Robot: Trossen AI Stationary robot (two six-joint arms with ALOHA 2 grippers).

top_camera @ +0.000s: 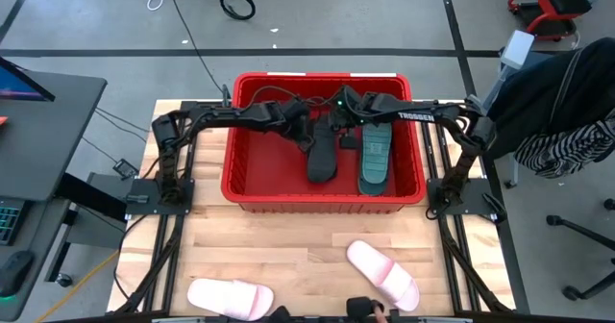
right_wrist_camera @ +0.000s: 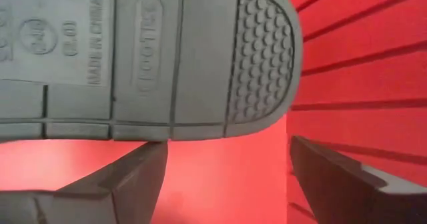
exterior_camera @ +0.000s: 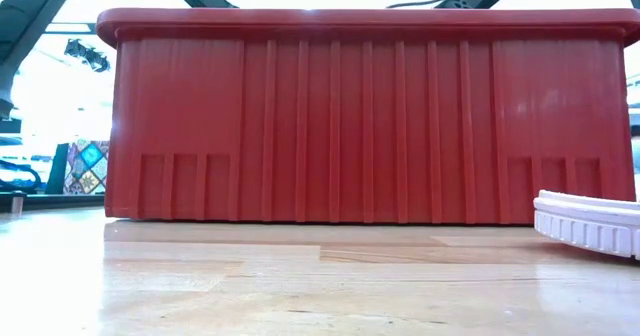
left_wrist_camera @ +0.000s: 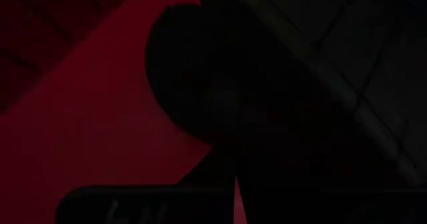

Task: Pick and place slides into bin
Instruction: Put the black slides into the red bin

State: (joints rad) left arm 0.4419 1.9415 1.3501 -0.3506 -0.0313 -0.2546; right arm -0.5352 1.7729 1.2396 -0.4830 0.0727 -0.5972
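The red bin (top_camera: 252,184) stands at the table's far middle. In it a teal slide (top_camera: 375,157) lies sole up along the right wall, and a black slide (top_camera: 323,160) sits beside it toward the middle. My left gripper (top_camera: 312,131) is shut at the black slide's far end. My right gripper (right_wrist_camera: 227,161) stands open just off the black slide's rounded far end, touching nothing. Two pale pink-white slides (top_camera: 231,297) (top_camera: 382,273) lie on the table near its front edge. In the low view the bin's wall (exterior_camera: 370,116) hides both grippers. My left gripper is shut on the black slide at its far end (top_camera: 315,138), coming in slanting down from the table's left and far side. Darkness in the wrist view hides which part the fingers have. The slide's rounded near end (left_wrist_camera: 180,71) points down toward the bin's floor.
The bin's tall walls and thick rim (top_camera: 322,201) close in both arms. One pink-white slide's sole (exterior_camera: 590,221) shows low at the right in the low view. Bare wooden table (top_camera: 288,241) lies between the bin and the front edge. A small dark device (top_camera: 370,309) sits at the front edge.
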